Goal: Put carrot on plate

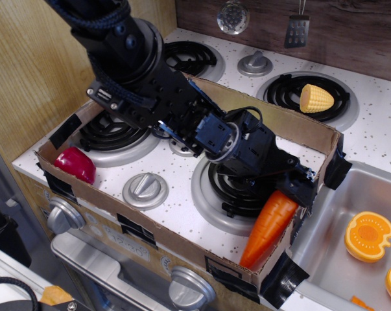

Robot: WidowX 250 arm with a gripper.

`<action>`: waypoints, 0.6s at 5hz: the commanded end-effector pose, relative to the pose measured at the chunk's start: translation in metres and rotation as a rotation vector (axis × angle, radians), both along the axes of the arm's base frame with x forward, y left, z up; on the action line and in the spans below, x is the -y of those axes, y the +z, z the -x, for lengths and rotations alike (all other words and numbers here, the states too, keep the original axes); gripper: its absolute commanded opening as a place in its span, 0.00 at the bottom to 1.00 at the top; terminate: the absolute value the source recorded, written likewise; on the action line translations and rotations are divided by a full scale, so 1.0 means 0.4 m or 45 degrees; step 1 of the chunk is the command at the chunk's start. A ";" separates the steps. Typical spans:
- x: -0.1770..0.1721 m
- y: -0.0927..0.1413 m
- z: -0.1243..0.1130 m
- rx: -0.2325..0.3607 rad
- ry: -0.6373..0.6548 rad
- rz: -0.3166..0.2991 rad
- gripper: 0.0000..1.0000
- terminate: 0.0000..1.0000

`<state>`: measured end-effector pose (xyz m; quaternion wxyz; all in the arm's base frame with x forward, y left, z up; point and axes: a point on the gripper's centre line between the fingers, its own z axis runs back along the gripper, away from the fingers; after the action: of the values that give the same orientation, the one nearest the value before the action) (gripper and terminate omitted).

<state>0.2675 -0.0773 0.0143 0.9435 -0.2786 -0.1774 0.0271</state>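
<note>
The orange carrot [266,227] lies slanted at the front right corner of the cardboard tray [292,129], its tip down against the tray's front wall. My black gripper [297,186] sits on the carrot's thick upper end and covers the green stem cap. The fingers look closed around that end. The arm reaches in from the upper left across the front right burner [214,201]. The lime-green plate is hidden, with the arm covering the burner area.
A red toy [75,163] lies at the tray's left corner. A yellow corn piece [316,98] sits on the back right burner. Orange halved fruit pieces [368,234] lie in the sink [338,259] at the right. A stove knob [145,189] stands in front.
</note>
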 end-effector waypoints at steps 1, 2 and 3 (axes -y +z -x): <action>-0.039 0.069 0.028 -0.069 0.020 -0.109 0.00 0.00; -0.089 0.122 0.029 -0.109 -0.006 -0.191 0.00 0.00; -0.135 0.184 0.023 -0.166 -0.044 -0.286 0.00 0.00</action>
<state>0.2512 -0.0241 0.0716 0.9809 -0.1720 -0.0907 0.0068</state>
